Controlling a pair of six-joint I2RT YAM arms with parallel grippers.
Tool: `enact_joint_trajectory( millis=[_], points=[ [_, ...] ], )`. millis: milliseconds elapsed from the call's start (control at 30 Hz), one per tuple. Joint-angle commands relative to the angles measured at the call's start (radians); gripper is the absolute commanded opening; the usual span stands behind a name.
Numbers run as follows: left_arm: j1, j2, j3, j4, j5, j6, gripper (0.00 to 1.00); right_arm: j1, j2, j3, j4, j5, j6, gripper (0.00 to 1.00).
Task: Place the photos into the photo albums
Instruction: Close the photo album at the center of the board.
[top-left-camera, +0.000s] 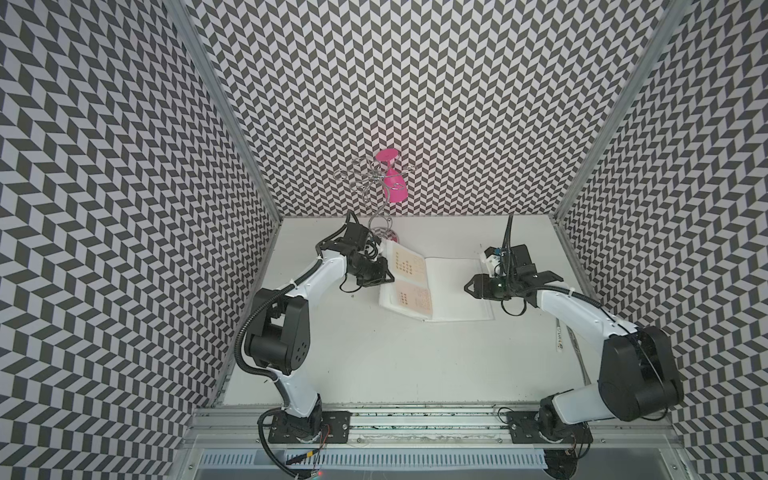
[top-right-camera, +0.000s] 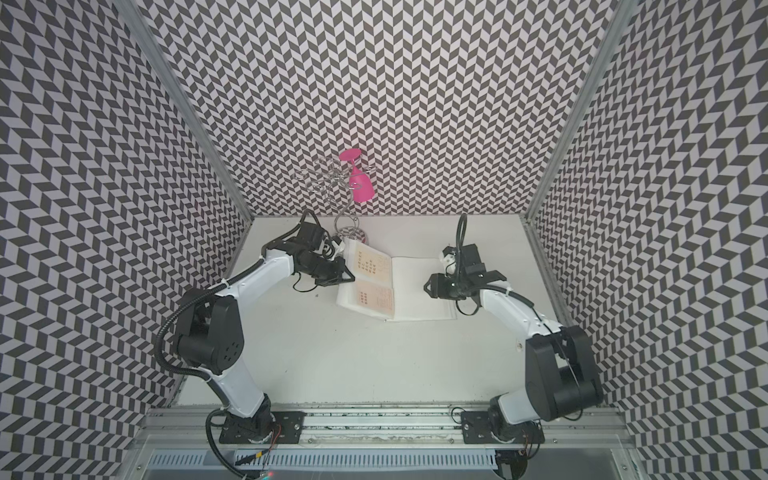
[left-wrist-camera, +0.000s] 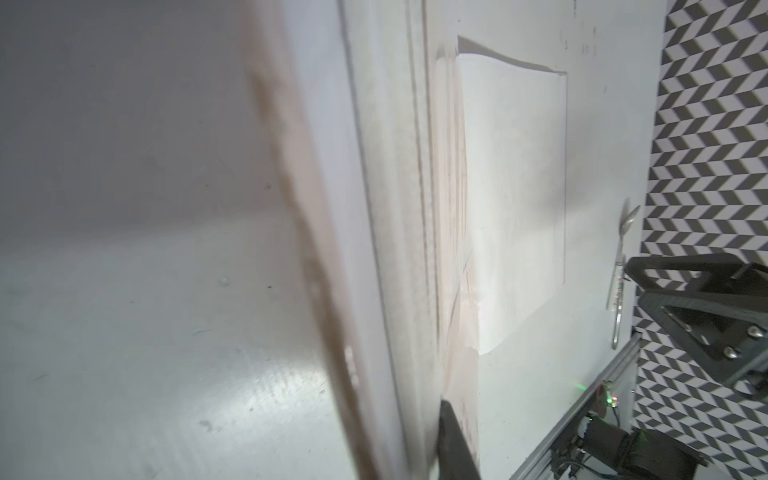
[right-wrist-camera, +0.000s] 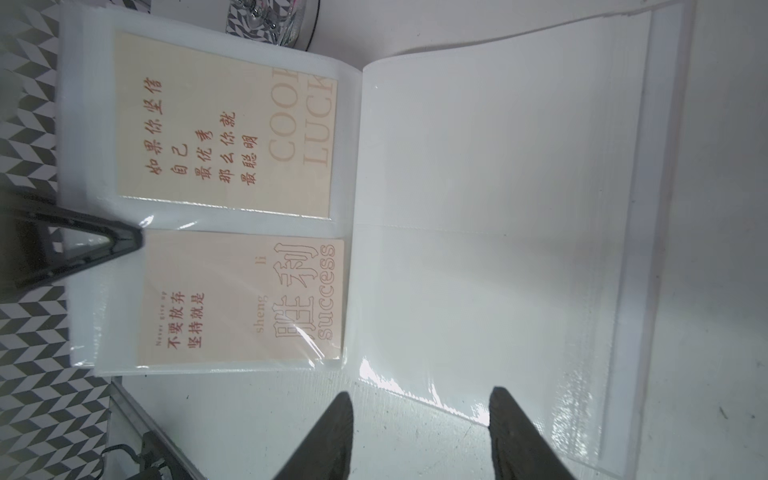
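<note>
On table (top-left-camera: 374, 353), one album (top-left-camera: 453, 286), two cream photos (top-left-camera: 409, 266), left pincer (top-left-camera: 391, 277) gripping its page, right pincer (top-left-camera: 467, 286) released.

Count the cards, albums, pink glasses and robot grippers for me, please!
Cards: 2
Album: 1
Pink glass: 1
Grippers: 2 (left gripper, right gripper)
Total: 6

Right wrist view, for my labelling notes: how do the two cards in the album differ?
The cream card is paler and yellower; the peach card is pinker. The cream card reads LUCK, the peach card reads success. Both lie sleeved on one page of the open album, with red-orange Chinese characters.
</note>
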Motion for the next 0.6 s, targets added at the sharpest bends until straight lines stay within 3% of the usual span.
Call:
enact_joint_trajectory(
  millis=[0, 233, 567],
  points=[
    [0.009, -0.049, 0.106, -0.2, -0.233, 0.121, 0.0, 0.005, -0.054, -0.031, -0.033, -0.019, -0.03, 0.53],
    [-0.026, -0.072, 0.216, -0.296, -0.325, 0.084, 0.0, 0.005, -0.116, -0.089, -0.059, -0.049, -0.049, 0.53],
    [-0.32, 0.113, 0.439, -0.481, -0.634, -0.047, 0.06, 0.006, -0.159, -0.145, -0.095, -0.08, -0.108, 0.53]
  ],
)
